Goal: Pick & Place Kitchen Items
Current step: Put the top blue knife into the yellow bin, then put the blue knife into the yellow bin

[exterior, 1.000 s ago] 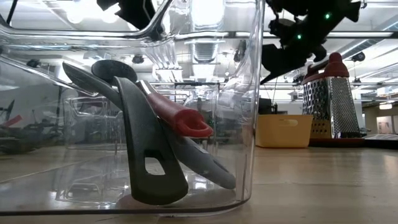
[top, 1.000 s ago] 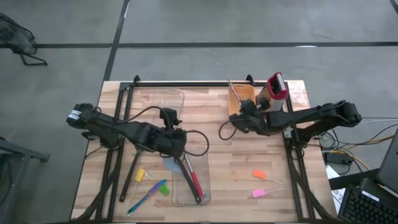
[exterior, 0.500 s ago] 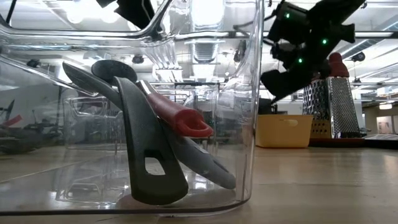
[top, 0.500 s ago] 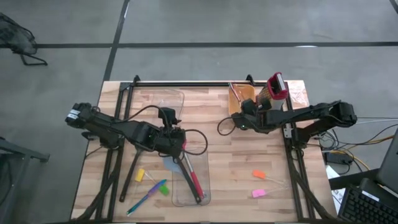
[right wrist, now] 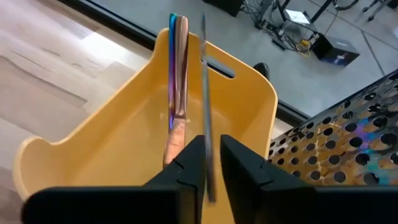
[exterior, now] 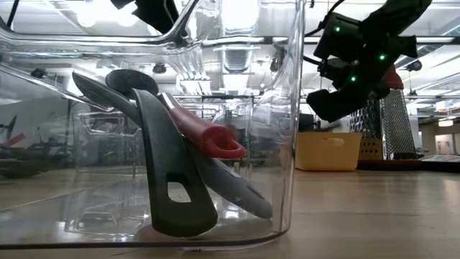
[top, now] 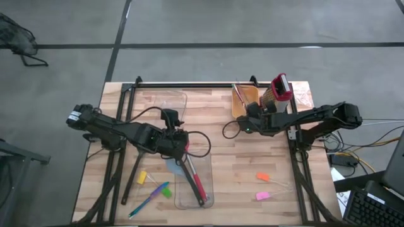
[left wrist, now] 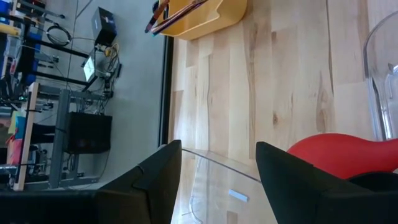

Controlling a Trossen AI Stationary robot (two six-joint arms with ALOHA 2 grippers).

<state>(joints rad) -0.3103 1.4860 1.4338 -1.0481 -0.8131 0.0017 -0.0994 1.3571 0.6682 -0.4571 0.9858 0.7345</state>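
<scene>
My right gripper (right wrist: 213,148) hangs at the near side of the yellow bin (top: 243,101), pointing slantwise down into it. Its fingers stand a narrow way apart around a thin blue-grey stick (right wrist: 206,74). Purple and pink sticks (right wrist: 178,74) lean in that bin. My left gripper (left wrist: 217,180) is open and holds nothing above the clear bin (top: 201,165). In that bin lie the red spoon (exterior: 208,137), the black turner (exterior: 172,173) and a light-blue spoon (top: 173,166). My right gripper has the thin stick's near end (right wrist: 210,180) in the gap between its fingers, running lengthwise along them. The stick lies beside one finger (right wrist: 186,174), and a strip of yellow shows between it and the other. Its far end reaches over the bin's rim. Whether it is still pinched I cannot tell.
The red-topped grater (top: 279,93) stands right of the yellow bin. Yellow (top: 142,178) and green (top: 166,191) chunks and a blue stick (top: 148,198) lie near left. Orange (top: 262,177) and pink (top: 262,196) chunks lie near right. A second clear bin (top: 164,104) sits far left.
My right gripper has come down toward the yellow bin and tipped a little. The left arm has kept still.
</scene>
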